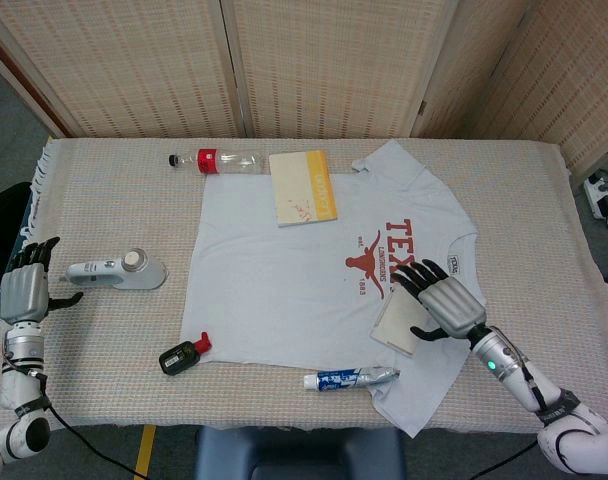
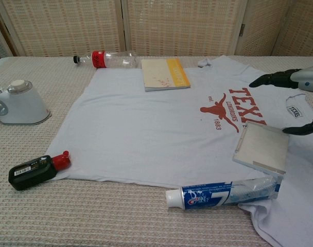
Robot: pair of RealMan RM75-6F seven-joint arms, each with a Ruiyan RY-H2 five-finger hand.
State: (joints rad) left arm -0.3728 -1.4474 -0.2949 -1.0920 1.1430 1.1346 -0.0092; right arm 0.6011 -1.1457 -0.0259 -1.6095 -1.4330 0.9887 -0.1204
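Right hand [image 1: 446,302]: hovering over the right part of the white T-shirt [image 1: 274,270], fingers [image 2: 270,79] spreading apart, holding nothing; thumb tip lying just beside the far-right edge of the flat square pad [image 2: 261,146], contact not clear to tell.

Flat square pad: lying flat on the T-shirt, near side, right of the red longhorn print [image 2: 222,112], just far of the toothpaste tube [image 2: 218,193].

Left hand [image 1: 26,293]: standing at the left table edge, fingers pointing up and spreading, gripping nothing; sitting left of the white handheld device [image 1: 116,270], apart from its handle end.

White handheld device: resting on the woven tablecloth [image 1: 114,200], left of the T-shirt.

Toothpaste tube: lying crosswise at the near hem of the T-shirt, cap pointing left.

Small black bottle with red cap [image 2: 35,169]: lying on its side at the near-left corner of the T-shirt, cap touching the cloth edge.

Yellow-and-cream book [image 1: 302,187]: lying flat on the far edge of the T-shirt.

Clear plastic bottle with red label [image 1: 216,160]: lying on its side just left of the book, on the far side.
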